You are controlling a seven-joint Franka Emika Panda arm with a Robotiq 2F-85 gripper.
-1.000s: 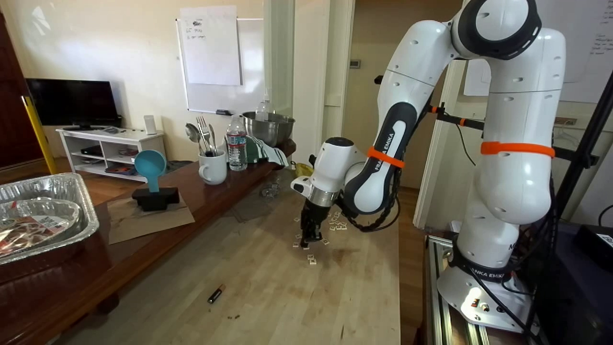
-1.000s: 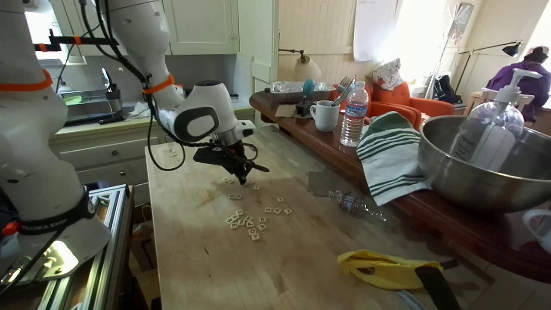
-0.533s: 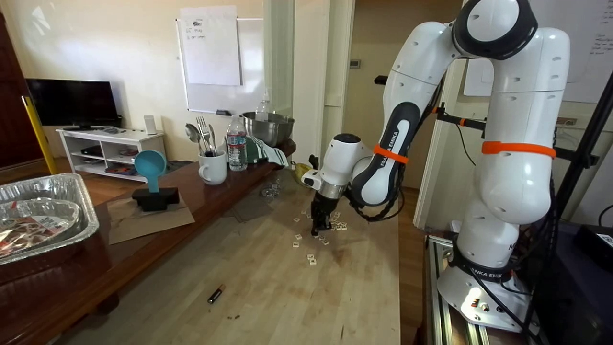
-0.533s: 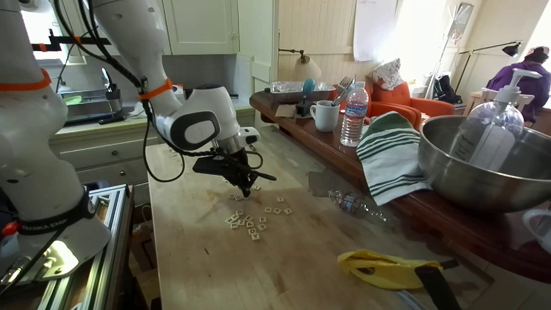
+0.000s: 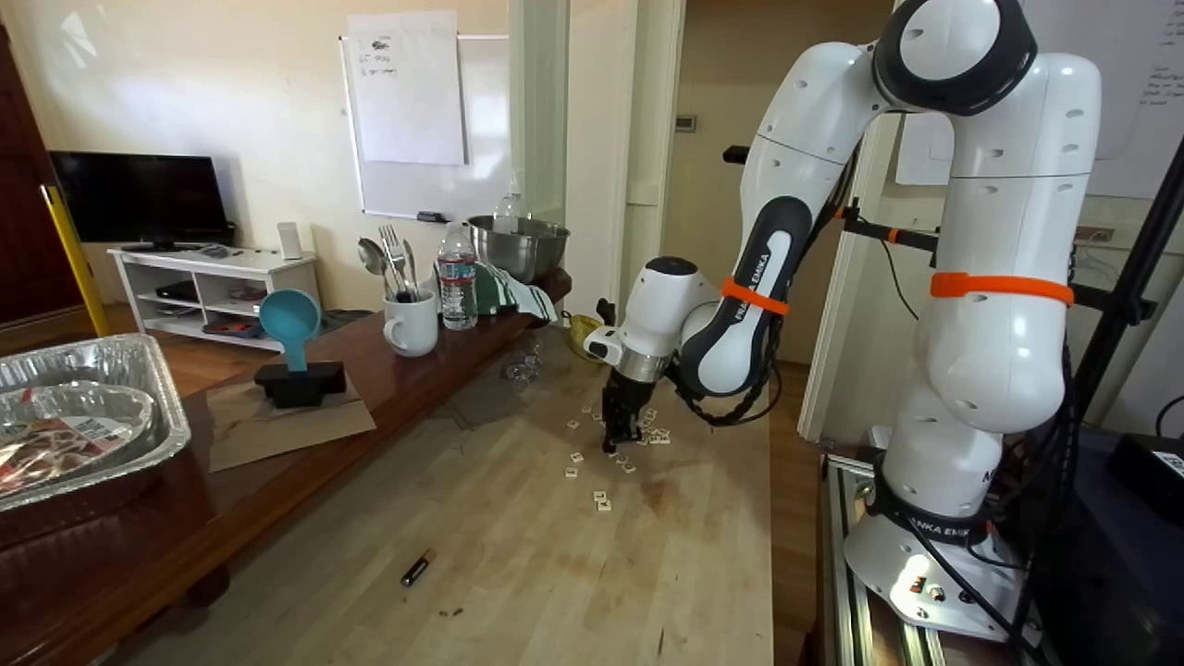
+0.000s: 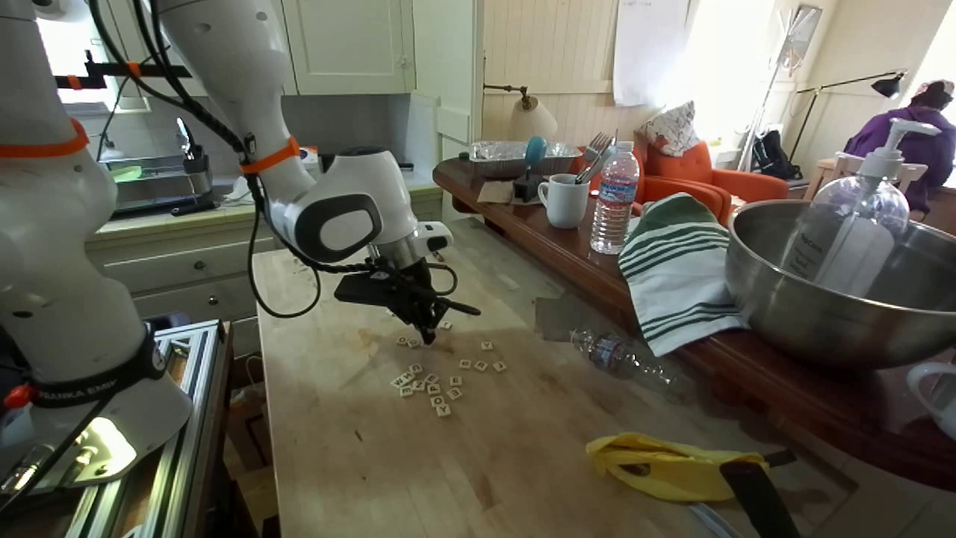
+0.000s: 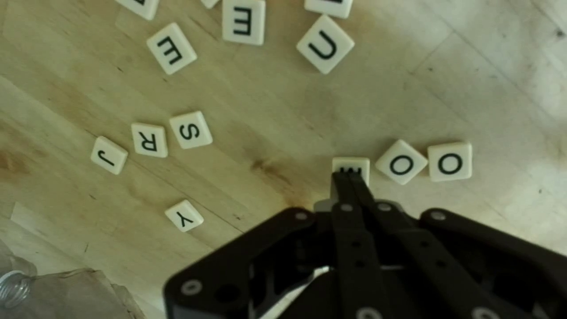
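- Claw (image 7: 348,176) is pinched together, tips meeting, no gap I can make out and nothing held. It points down at the tabletop (image 6: 328,463), tips overlapping the covered tile (image 7: 350,162) in the wrist view. Can't tell if they actually touch it.
- Far left of the wrist view, bottom corner: neck of a clear bottle (image 7: 15,288). Then the J tile (image 7: 109,155) and R tile (image 7: 149,140), just beside each other, flat and face up.
- Next over: an E tile (image 7: 172,48) up top, Y tile (image 7: 184,216) lower down, S tile (image 7: 191,130) near the R. My guess is they're all light and stiff, so a careless nudge would send one skating.
- Moving right along the top: what looks like a second E tile (image 7: 243,22), then the U tile (image 7: 325,44) turned cornerwise. I'd pinch flat sides on these, since corners would probably make them spin.
- Right of middle is the covered tile, letter half hidden by the claw. Looks hard, smooth and pretty thin, so likely slick and tough to break. You'd want tips right down near the tabletop, gripping two opposite edges low. Its left side looks free; the right one is tight.
- That's because the turned O tile (image 7: 401,162) sits just beside it, corner pointing its way. Far O tile (image 7: 450,161) is so close after that I can't tell if they touch; I'd go for its top and bottom edges.
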